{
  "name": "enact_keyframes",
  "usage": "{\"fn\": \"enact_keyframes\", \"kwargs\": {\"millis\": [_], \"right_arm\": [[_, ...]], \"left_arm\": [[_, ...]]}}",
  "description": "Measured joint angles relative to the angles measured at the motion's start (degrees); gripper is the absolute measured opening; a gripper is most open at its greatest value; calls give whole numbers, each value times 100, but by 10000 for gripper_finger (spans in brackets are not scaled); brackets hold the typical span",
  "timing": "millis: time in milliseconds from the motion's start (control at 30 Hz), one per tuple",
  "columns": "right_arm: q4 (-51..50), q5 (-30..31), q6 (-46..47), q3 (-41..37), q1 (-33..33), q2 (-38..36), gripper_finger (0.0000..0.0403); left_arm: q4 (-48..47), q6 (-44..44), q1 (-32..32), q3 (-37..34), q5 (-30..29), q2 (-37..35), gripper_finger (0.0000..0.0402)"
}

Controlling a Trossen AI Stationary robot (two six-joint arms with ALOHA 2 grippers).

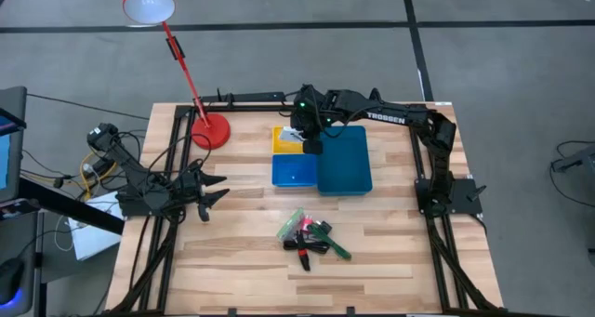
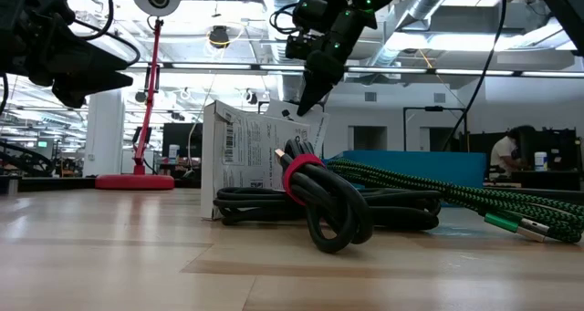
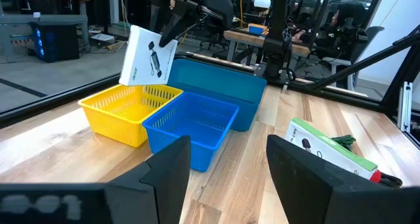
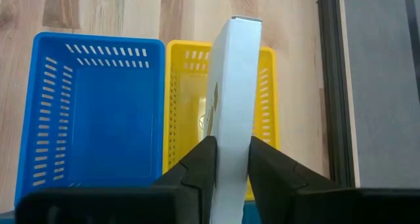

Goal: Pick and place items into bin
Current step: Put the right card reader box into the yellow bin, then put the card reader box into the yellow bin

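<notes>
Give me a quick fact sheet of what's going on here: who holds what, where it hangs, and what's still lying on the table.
right gripper: shut on a white box, held on edge above the yellow basket
left gripper: open, empty, at the table's left side
blue basket: empty, beside the yellow one
large teal bin: nothing seen inside
left on the table: green cord, black cable bundle, another white box
red lamp: at the back left corner

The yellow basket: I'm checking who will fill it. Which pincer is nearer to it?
Right. The right pincer hangs over the yellow basket, gripping a white box. The left pincer waits open, off to the side near the table's left edge.
</notes>
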Motion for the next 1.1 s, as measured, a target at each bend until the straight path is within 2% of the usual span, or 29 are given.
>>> {"fn": "enact_keyframes", "kwargs": {"millis": [367, 533, 800, 1100], "right_arm": [[101, 8, 99, 0, 0, 0, 157], [241, 15, 103, 0, 0, 0, 179], [341, 81, 96, 0, 0, 0, 183], [339, 1233, -31, 0, 253, 0, 162]], "left_arm": [[-2, 0, 0, 0, 0, 0, 190], [0, 0, 0, -1, 1, 0, 190], [-2, -1, 0, -1, 0, 1, 190], [0, 0, 0, -1, 0, 0, 190]]}}
